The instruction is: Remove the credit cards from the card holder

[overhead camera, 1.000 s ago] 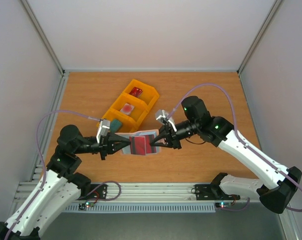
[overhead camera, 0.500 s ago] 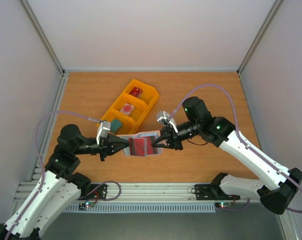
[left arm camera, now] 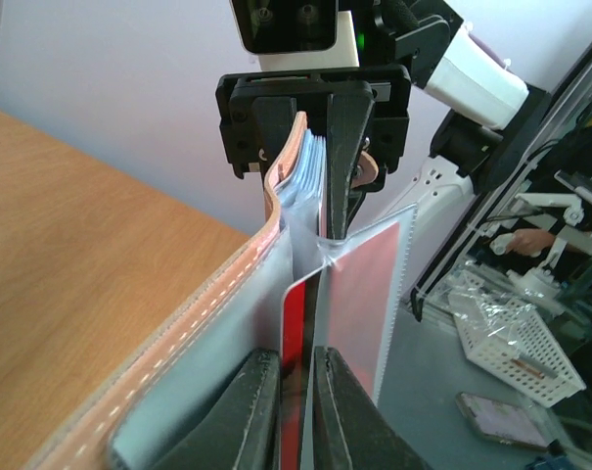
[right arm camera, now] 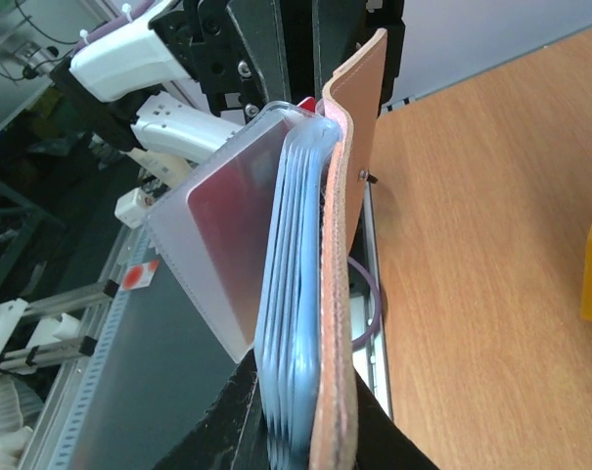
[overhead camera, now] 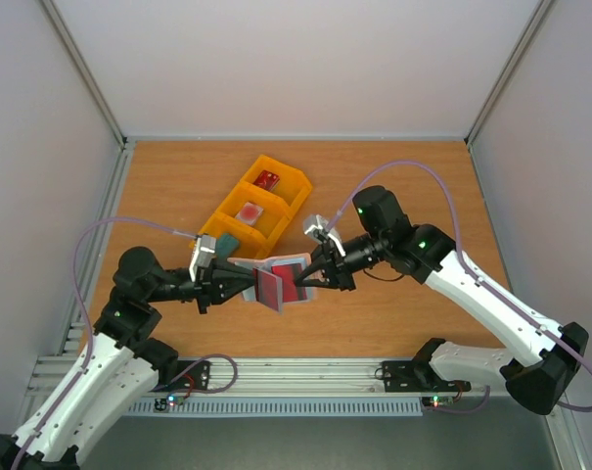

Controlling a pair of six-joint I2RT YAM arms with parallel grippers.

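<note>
Where the left gripper (left arm camera: pixel 296 360) closes, we see its two fingers opening slightly around a dark red card (left arm camera: pixel 293 323), with its plastic sleeve also between them. We cannot make out how far the card sits in its pocket, since a clear sleeve (left arm camera: pixel 366 294) and the pale blue-grey lining cover most of it. The right gripper (right arm camera: pixel 297 392) pinches the opposite end of the card holder (right arm camera: pixel 352 166), clamped over the taupe cover and a stack of pale blue pockets. Only dark stubs of its fingers show at the bottom of its wrist view. From above, the holder hangs spread between the two grippers just on the near side of the yellow tray (overhead camera: pixel 284 168), and it is held clear of the table (overhead camera: pixel 393 186). Inside the tray, the far compartment holds a small red piece (overhead camera: pixel 267 179), too small for us to identify. The middle compartment holds a whitish-pink card (overhead camera: pixel 249 212) with a red blotch. The nearest one shows a teal card (overhead camera: pixel 228 238), partly hidden by the left wrist.
</note>
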